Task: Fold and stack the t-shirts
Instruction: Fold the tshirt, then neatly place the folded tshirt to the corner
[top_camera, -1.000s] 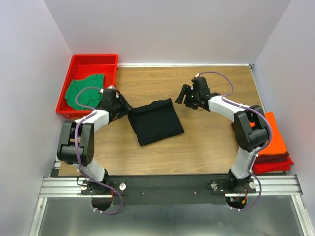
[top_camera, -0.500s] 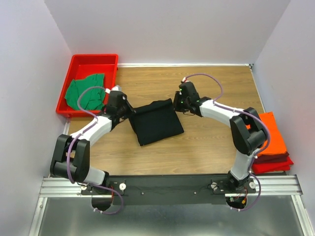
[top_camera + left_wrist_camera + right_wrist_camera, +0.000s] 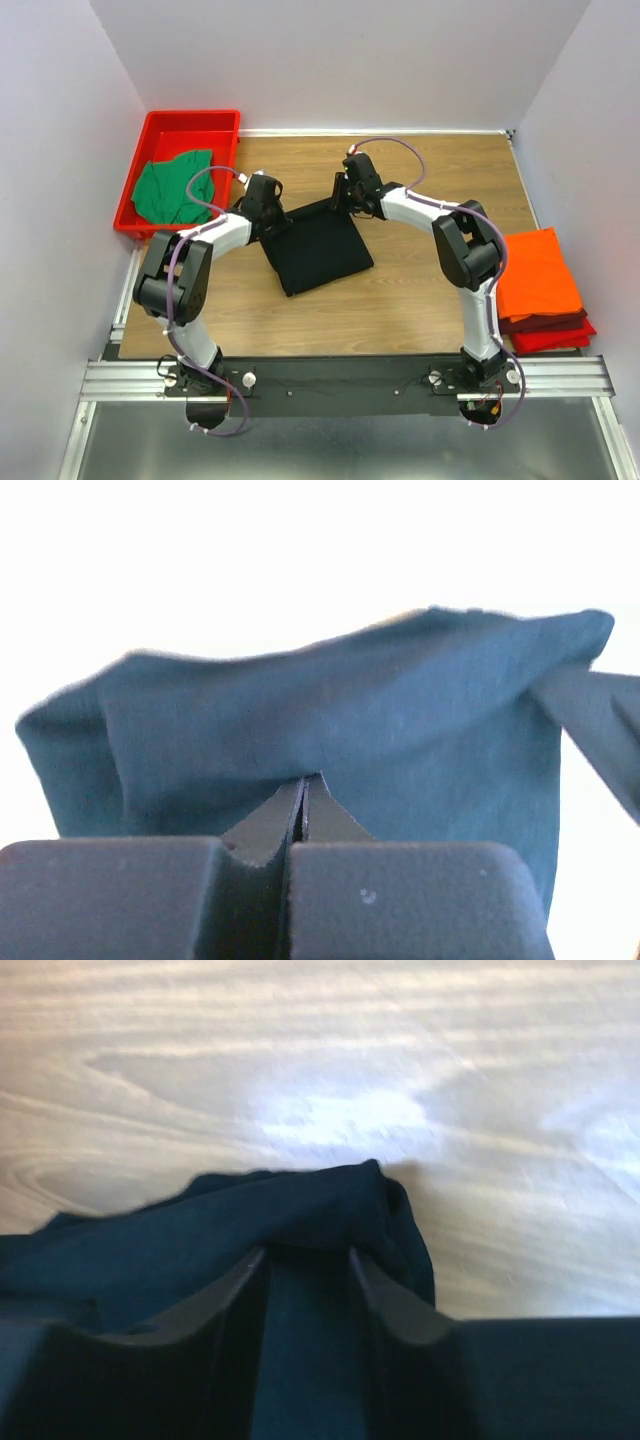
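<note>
– On the table [image 3: 430,290], between the arms, lies the black shirt [image 3: 318,250], folded to a rough square. Why are both grippers at its far edge?

– Each is near a far corner. I'd judge that's so the edge can be lifted and brought over toward the near side for another fold. The left gripper [image 3: 272,212] is shut near the left corner: in its wrist view the fingers [image 3: 265,825] meet, with no cloth between their tips.

– And the right gripper [image 3: 340,195]?

– It sits at the right corner. Its jaws stand partly apart, and the shirt lies beyond their tips. It doesn't look like a grip yet, though that view is dark.

– Why two corners at once?

– Held level, the edge should travel straight rather than skew or sag in the middle.

– What's in the tray [image 3: 190,118]?

– The green shirt [image 3: 172,188], crumpled and unfolded, is heaped in the near half. The far half shows bare red.

– And the orange shirt [image 3: 538,272]?

– It's folded flat at the right, well apart from the black one, on top of some darker red cloth. It's in no container, and that's likely where the stack goes.
</note>
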